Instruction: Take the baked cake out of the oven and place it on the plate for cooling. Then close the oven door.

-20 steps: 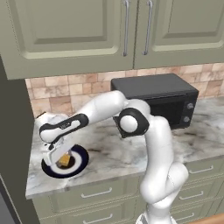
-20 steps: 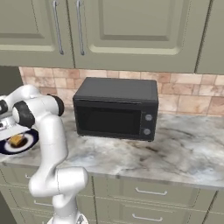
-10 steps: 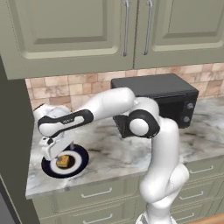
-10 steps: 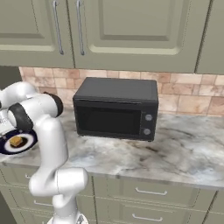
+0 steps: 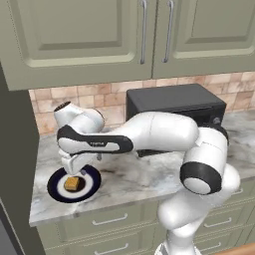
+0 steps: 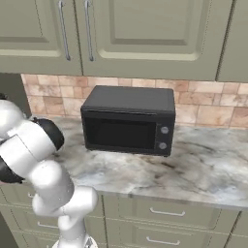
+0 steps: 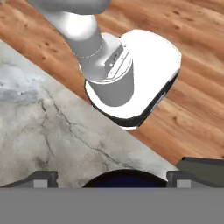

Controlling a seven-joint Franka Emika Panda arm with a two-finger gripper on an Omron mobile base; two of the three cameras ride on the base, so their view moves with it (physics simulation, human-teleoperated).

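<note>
Since one second ago, the arm has changed its bend at the elbow while the gripper stayed over the plate (image 5: 56, 186), and the base cameras have not moved.

Gripper (image 5: 74, 167): positioned above the plate, apart from the cake (image 5: 72, 184). Seen from the left base camera, the fingers hang beneath the hand and carry nothing. In the hand view, the two finger tips (image 7: 41, 179) stand far apart at the bottom corners, so the jaws are spread wide. Between them shows the navy rim of the plate (image 7: 124, 179), and beyond it the marble counter (image 7: 52, 127) and the wood floor (image 7: 192, 105).

Cake: one tan-brown block, resting on the dark centre of the plate, slightly left of the gripper in the left base view.

Plate: one, round, navy rim with white inner ring, lying flat on the counter (image 5: 129, 174) near its front left corner.

Other items counted:
- One black microwave (image 6: 128, 121) on the counter (image 6: 203, 164), against the tiled backsplash (image 6: 203, 101), door shut, with two round knobs at its right side.
- Upper cabinet doors with two vertical bar handles (image 5: 157, 30), side by side.
- Drawer fronts below the counter, each with one horizontal pull (image 6: 162, 211).
</note>
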